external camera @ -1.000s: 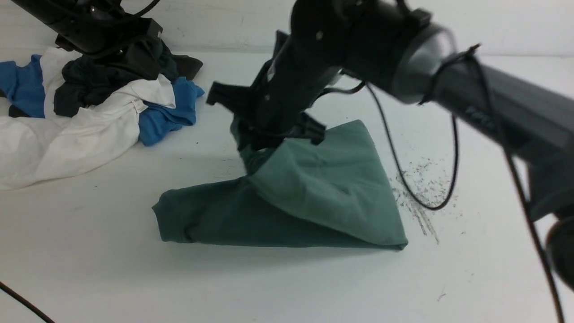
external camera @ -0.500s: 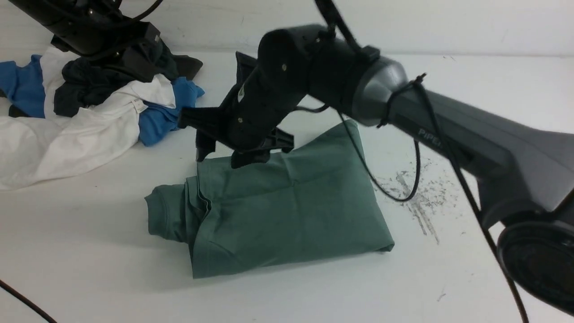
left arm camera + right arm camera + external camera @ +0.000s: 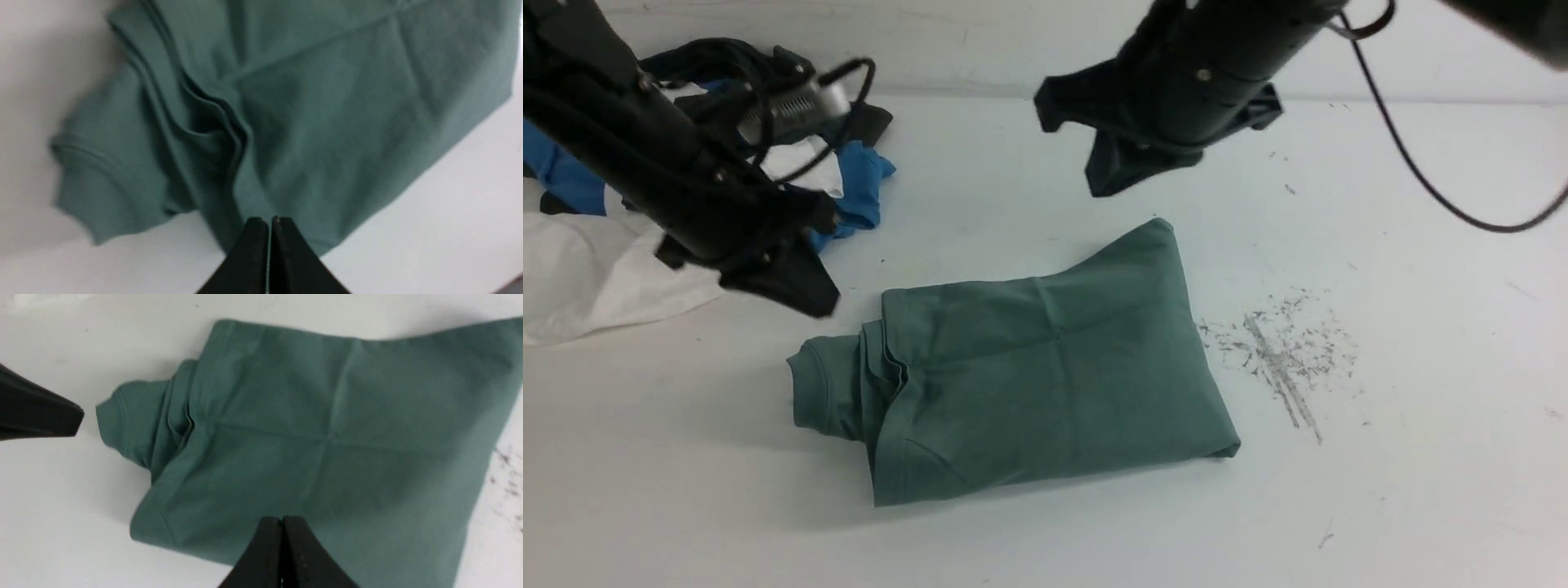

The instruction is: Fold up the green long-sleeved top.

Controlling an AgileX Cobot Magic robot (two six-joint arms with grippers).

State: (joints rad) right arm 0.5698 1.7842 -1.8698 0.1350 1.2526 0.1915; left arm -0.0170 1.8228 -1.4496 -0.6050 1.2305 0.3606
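Observation:
The green long-sleeved top [image 3: 1045, 359] lies folded into a compact rectangle in the middle of the white table, with a ribbed cuff sticking out at its left end. Nothing holds it. My left gripper [image 3: 818, 304] hovers just off the top's far left corner, jaws shut and empty. In the left wrist view its tips [image 3: 269, 221] press together above the top's [image 3: 327, 102] edge. My right gripper [image 3: 1098, 186] hangs raised behind the top, also shut and empty. The right wrist view has its tips [image 3: 282, 518] closed over the top [image 3: 327, 428], and the left gripper's tip [image 3: 61, 418] beside the cuff.
A heap of other garments lies at the back left: white cloth [image 3: 580, 278], blue cloth [image 3: 858, 196] and dark cloth behind the left arm. Grey scuff marks [image 3: 1282, 351] streak the table right of the top. The right arm's cable [image 3: 1421, 188] dangles at the upper right.
The right gripper laid the lifted part of the top down into a flat fold, let go, and rose back to the right, shut. The left arm came down from the back left towards the top.

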